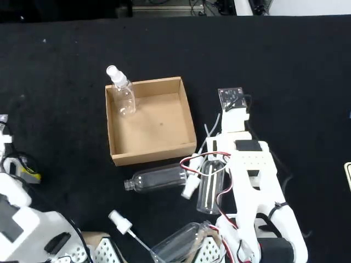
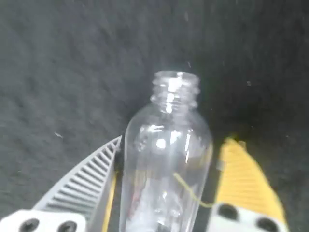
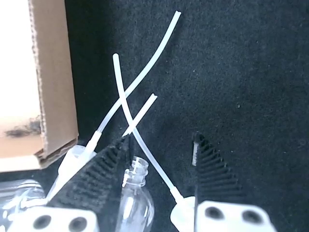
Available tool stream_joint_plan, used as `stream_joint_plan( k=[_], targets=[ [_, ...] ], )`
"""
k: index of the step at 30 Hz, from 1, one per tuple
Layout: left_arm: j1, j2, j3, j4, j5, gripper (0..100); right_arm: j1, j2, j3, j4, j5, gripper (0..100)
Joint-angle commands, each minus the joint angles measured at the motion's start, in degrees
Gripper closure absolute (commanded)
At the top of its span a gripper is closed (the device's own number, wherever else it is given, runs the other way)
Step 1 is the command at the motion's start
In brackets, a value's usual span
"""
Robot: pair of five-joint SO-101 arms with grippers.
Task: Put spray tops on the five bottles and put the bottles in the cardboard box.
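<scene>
Currently the left gripper (image 2: 174, 141) is open around a clear bottle without a top. Its grey ribbed finger (image 2: 91, 179) and its yellow finger (image 2: 246, 183) stand a little off the two sides, and the open threaded neck points away from the wrist.

The right gripper (image 3: 159, 140) stands open and has hold of nothing. Between its dark fingers I see the neck of the third bottle (image 3: 136, 169), which lies under the right arm, and the thin crossing tubes of two spray tops (image 3: 72, 159). One of these tops is just beside a corner of the cardboard box (image 3: 48, 87).

On the black table (image 1: 285, 60), the capped bottle (image 1: 124, 96) is inside the box, in the far corner toward the left arm's side, and already wears its white top. The lying bottle (image 1: 156, 179), uncapped, rests on its side just beside the near wall of the box. The loose spray top (image 1: 120, 222) lies near another bottle at the near side of the table, with its tube pointing toward it.
</scene>
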Motion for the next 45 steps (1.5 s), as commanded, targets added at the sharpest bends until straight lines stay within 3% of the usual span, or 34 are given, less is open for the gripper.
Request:
stream_joint_plan(
  k=[1,7,12,17,23,45],
  targets=[
    [-1.4,4.1,-13.4,9.0,0.2,67,-0.8,-3.0,-0.2,-1.1,0.0,82.8],
    [-0.2,8.7,-24.0,16.1,-13.6,67,-0.8,-3.1,-0.2,-1.2,0.0,82.8],
    [-0.1,9.3,-21.6,16.0,-23.4,67,-0.8,-3.2,-0.2,-1.2,0.0,82.8],
    [0.7,9.6,-18.9,15.1,-22.2,69,-0.8,-3.2,-0.2,-1.2,0.0,82.8],
    [2.4,9.1,-14.3,7.4,-18.4,71,-0.8,-3.3,-0.2,-1.1,0.0,82.8],
    [1.7,9.6,-13.1,7.5,-17.5,71,-0.8,-3.4,-0.2,-1.1,0.0,82.8]
  ],
)
